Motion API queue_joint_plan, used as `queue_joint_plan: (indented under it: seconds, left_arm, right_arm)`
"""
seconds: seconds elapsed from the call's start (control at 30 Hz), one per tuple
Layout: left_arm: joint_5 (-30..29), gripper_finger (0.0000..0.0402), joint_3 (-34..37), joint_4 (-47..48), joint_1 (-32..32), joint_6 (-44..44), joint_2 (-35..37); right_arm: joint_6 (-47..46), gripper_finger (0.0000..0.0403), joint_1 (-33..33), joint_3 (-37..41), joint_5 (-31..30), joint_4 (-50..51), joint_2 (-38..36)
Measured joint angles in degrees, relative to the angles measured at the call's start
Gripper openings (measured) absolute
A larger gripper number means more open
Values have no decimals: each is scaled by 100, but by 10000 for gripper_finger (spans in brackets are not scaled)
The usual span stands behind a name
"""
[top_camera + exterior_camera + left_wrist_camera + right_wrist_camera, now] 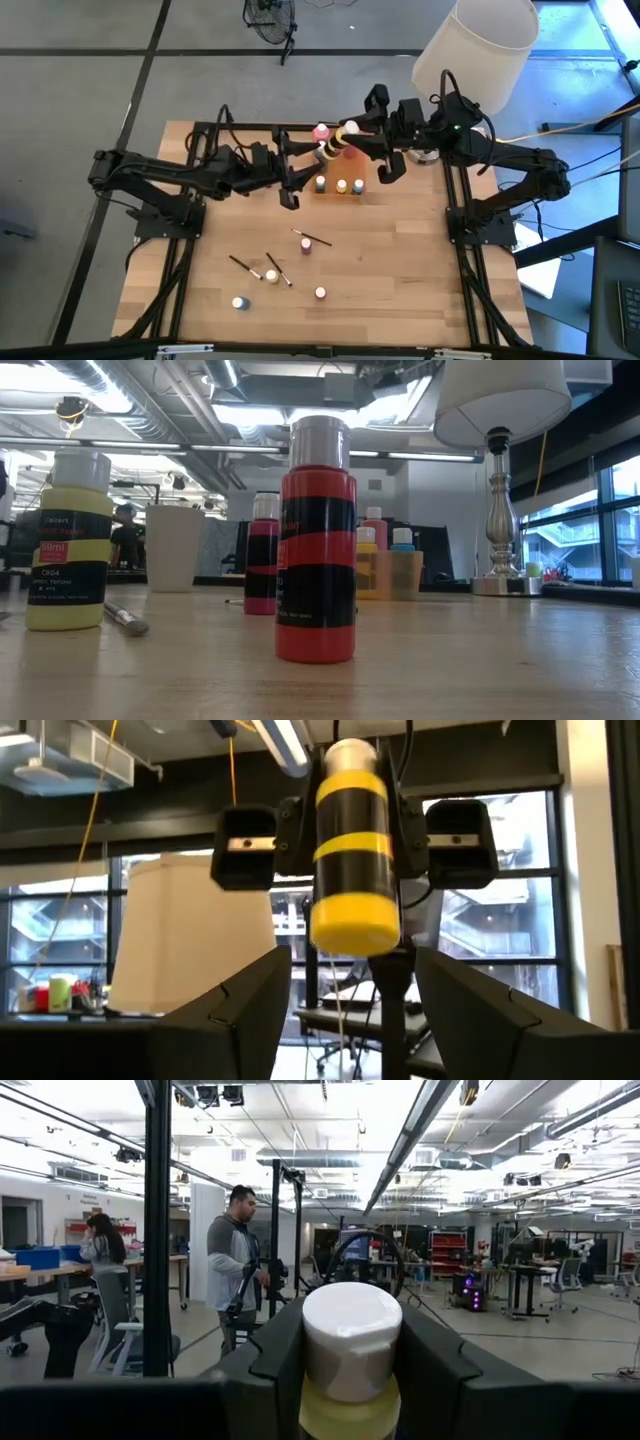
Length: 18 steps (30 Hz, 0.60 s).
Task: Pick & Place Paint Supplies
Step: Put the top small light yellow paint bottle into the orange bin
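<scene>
Yellow bottle (351, 1350) clamped in right hand (350, 1370), left hand (345, 1010) apart.

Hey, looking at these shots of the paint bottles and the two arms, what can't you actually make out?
- Low view: neither pincer shows.
- Right wrist view: yellow bottle body hidden between the right pincer fingers.
- High view: brushes too small for detail.
- Left wrist view: table out of view.

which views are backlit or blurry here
Left wrist view: bright windows behind leave the left end effector dark; the yellow bottle stays readable. Low view: the red bottle is sharp, the room behind soft. High view: evenly lit table.
</scene>
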<state>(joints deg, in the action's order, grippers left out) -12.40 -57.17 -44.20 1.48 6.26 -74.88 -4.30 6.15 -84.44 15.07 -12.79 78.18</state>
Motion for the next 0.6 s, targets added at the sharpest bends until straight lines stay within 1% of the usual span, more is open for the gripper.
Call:
queue_joint_plan:
  seconds: [0.07, 0.23, 0.47, 0.6]
  left_arm:
    - [36, 211, -4, -134, -37, 40, -75]
    - [69, 211, -123, -82, -119, 51, -254]
    - [117, 212, -287, -73, -138, 55, -292]
    - [135, 208, -291, -19, -160, 255, -292]
  right_arm:
    - [-81, 122, 0, 1, 0, 60, 32]
    - [-151, 122, 2, 2, 0, 24, 176]
    - [-258, 122, 0, 2, -2, -11, 278]
    - [-277, 121, 0, 2, 0, -26, 285]
